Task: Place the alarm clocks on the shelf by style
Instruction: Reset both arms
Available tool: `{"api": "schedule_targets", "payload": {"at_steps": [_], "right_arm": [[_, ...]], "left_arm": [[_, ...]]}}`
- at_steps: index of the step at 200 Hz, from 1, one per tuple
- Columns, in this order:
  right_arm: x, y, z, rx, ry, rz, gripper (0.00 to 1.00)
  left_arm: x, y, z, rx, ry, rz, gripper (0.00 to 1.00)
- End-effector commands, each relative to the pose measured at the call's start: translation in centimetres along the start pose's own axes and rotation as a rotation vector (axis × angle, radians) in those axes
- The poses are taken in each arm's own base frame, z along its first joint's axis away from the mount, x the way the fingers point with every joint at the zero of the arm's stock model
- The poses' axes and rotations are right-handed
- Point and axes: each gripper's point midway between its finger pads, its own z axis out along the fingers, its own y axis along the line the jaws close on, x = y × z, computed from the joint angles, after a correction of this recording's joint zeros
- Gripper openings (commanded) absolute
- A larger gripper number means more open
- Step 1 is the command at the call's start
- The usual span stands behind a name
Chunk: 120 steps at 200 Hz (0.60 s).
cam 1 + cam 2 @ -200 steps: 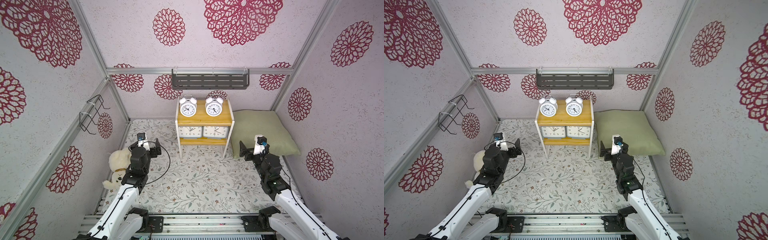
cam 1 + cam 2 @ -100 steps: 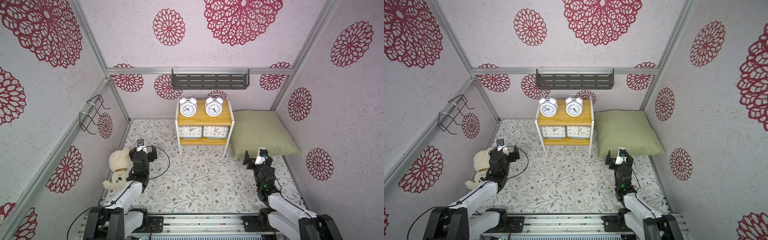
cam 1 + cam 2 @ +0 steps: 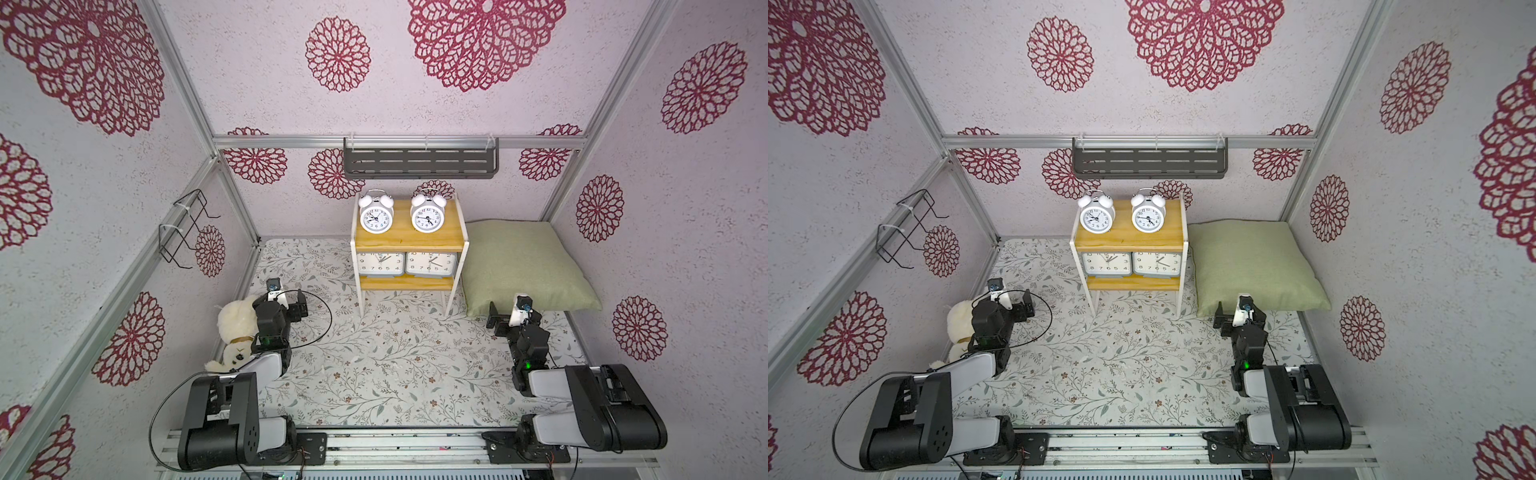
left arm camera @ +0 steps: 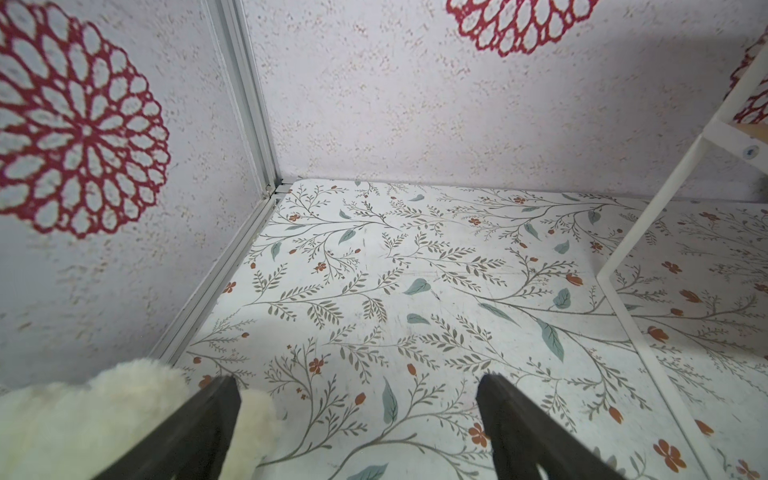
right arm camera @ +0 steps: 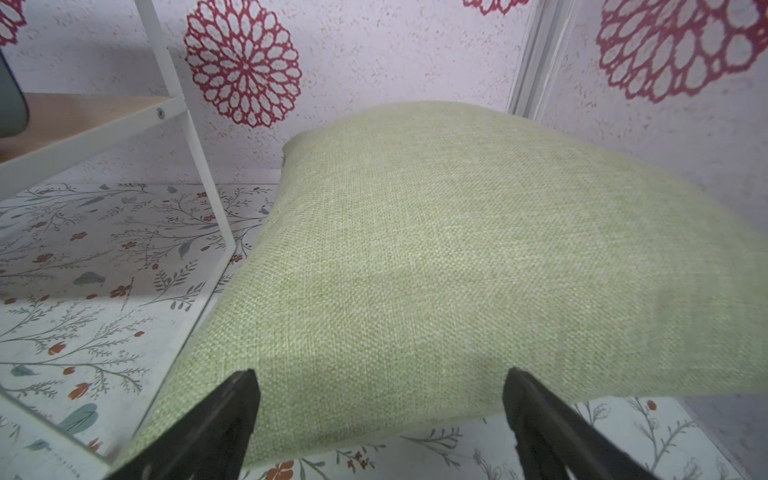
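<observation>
Hour numerals 8 to 5 read on left grey clock [image 3: 381,266] and right grey clock [image 3: 431,266]

The shelf [image 3: 409,240] has yellowish wooden boards with a visible grain and a matt finish, carried on thin, smooth white-painted legs that look like metal. The pillow [image 5: 457,249] is green cloth in a coarse, matt weave, and the plush toy [image 3: 237,320] is cream, fluffy pile. The surface [image 4: 415,291] is smooth, matt and lightly scuffed under its printed leaves, the walls [image 4: 415,104] rough and speckled.
</observation>
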Motion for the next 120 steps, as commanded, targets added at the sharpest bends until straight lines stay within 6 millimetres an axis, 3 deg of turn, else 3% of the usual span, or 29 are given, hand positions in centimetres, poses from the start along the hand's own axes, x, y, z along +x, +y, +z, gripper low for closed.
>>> {"api": "schedule_targets", "payload": {"at_steps": [1,38,82,120], "right_arm": [[-2.3,0.3,-0.1,-0.033,-0.121,0.014,0.99],[-1.2,0.2,0.5,-0.024,-0.094,0.014,0.99],[-0.9,-0.3,1.7,0.014,-0.055,0.024,0.99],[-0.9,-0.3,1.6,0.011,-0.056,0.023,0.99]], "left_arm": [[-0.4,-0.4,0.4,0.043,-0.049,-0.02,0.97],[1.8,-0.7,1.3,0.06,-0.044,-0.011,0.97],[1.5,1.6,2.6,-0.057,-0.003,-0.077,0.97],[1.5,1.6,2.6,-0.06,0.0,-0.077,0.97]]}}
